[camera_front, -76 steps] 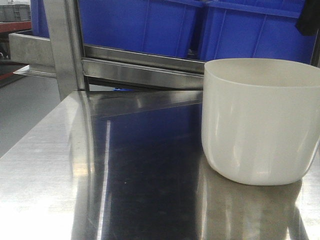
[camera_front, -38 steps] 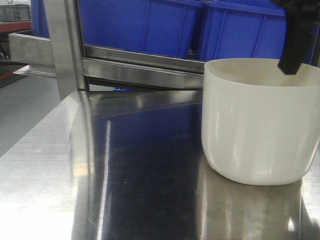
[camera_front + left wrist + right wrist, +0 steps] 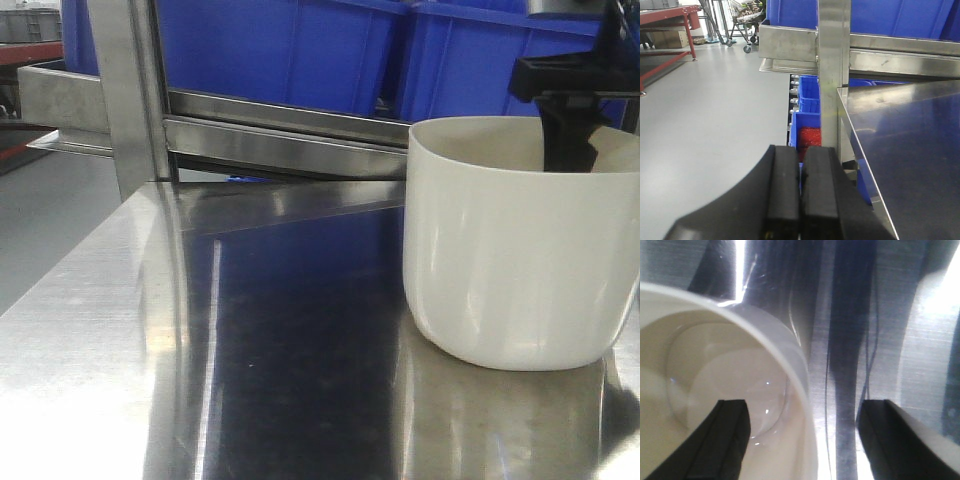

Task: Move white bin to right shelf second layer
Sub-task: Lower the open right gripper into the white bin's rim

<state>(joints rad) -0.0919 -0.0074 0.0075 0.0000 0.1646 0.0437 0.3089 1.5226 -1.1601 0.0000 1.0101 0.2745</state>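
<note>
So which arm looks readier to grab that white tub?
The right. The right gripper is open, straddling the rim of the white bin, one finger inside, one outside. The left gripper is shut, off by the table edge near a steel post, no white bin in its view.

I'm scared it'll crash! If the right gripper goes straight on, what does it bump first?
Most likely the white bin: its wall sits between the fingers of the open right gripper. Depth is unclear.
</note>
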